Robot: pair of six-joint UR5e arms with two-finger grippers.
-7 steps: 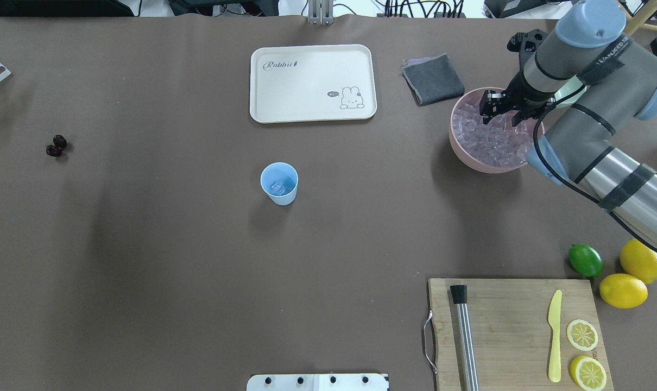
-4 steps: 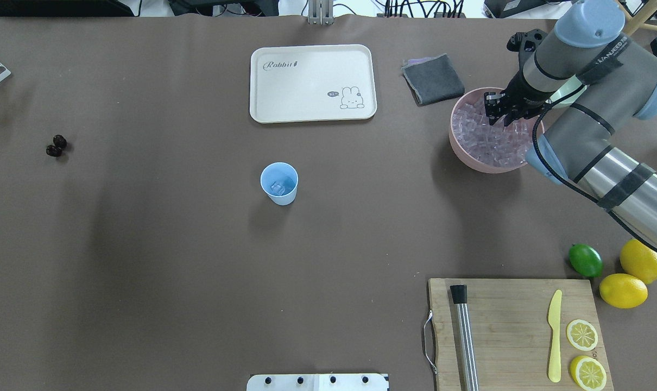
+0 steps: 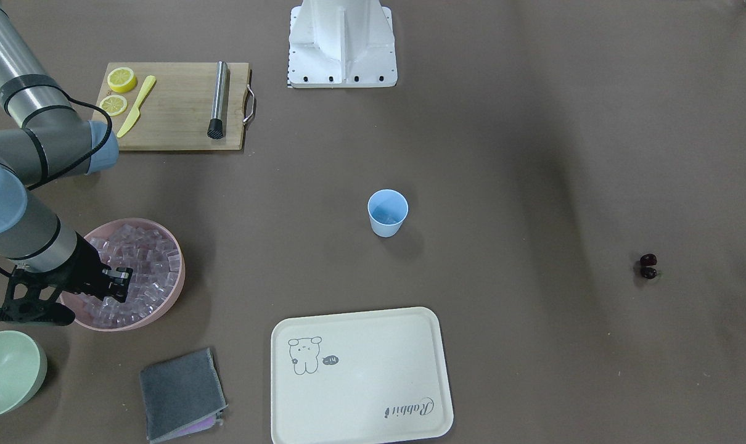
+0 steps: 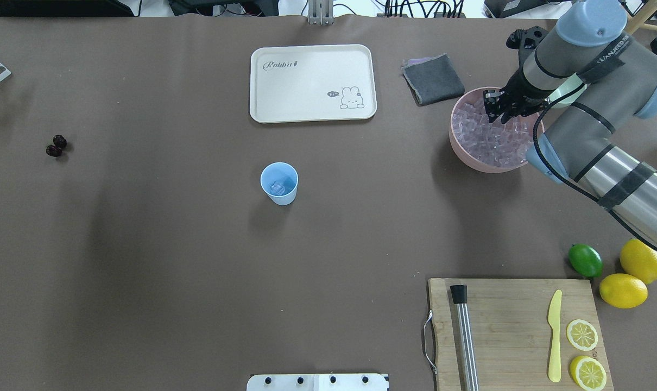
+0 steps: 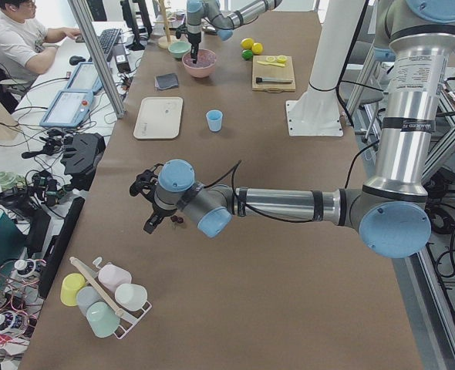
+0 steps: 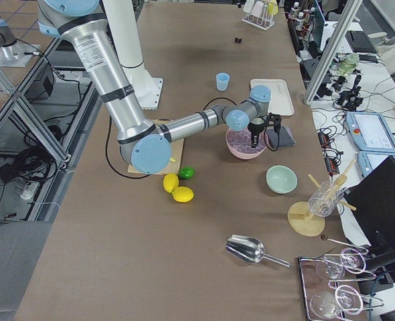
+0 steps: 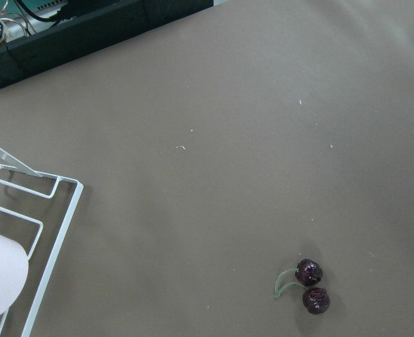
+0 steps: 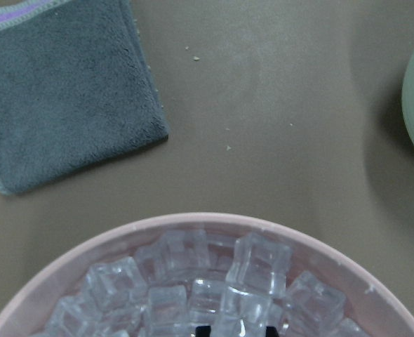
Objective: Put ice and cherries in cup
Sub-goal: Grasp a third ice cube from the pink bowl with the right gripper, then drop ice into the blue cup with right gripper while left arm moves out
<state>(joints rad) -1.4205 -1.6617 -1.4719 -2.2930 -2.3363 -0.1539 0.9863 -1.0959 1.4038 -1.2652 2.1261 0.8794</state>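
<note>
The light blue cup stands mid-table with an ice cube in it; it also shows in the front view. The rest of the ice fills the pink bowl. My right gripper is dipped into the ice at the bowl's far side, its fingers drawn together on a cube. The cherries lie on the table far left. In the left wrist view they show at the lower right. My left gripper hovers by the cherries; it is wide open.
A cream tray lies behind the cup. A grey cloth and a pale green bowl flank the pink bowl. A cutting board, a lime and lemons are front right. A cup rack stands beyond the cherries.
My right gripper has shifted slightly toward the bowl's far rim, and its fingers have drawn closer together. The cup and cherries have not moved.
</note>
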